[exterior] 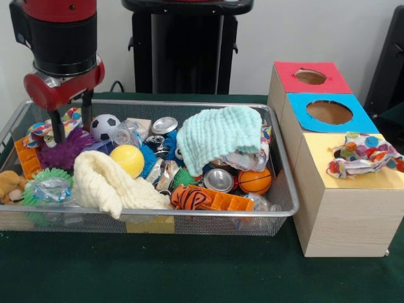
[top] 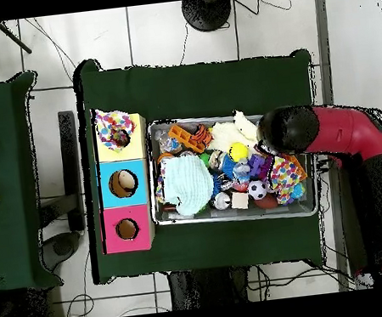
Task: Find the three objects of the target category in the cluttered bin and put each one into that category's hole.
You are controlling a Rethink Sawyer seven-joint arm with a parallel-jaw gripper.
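Note:
The wire mesh bin (exterior: pixel 189 103) is full of clutter; it also shows in the overhead view (top: pixel 235 217). My gripper (exterior: pixel 72 121) is open, above the bin's near left part, its fingers (exterior: pixel 58 126) in the air, nearer the front than a polka-dot fabric piece (exterior: pixel 43 130), which also shows in the overhead view (top: pixel 286 173). A second polka-dot piece (exterior: pixel 363 154) lies on the yellow-topped box, draped over the rim of its hole (top: pixel 121 139). A third dotted scrap (exterior: pixel 267 134) peeks out beside the mint cloth. In the overhead view my arm (top: pixel 337 132) hides the gripper.
A mint waffle cloth (exterior: pixel 221 136), a cream fluffy cloth (exterior: pixel 107 180), a yellow ball (exterior: pixel 127 159), a soccer ball (exterior: pixel 105 126), a purple spiky toy (exterior: pixel 63 151) and crushed cans (exterior: pixel 219 180) fill the bin. The blue-topped box (exterior: pixel 328 112) and the red-topped box (exterior: pixel 310 77) stand behind the yellow one.

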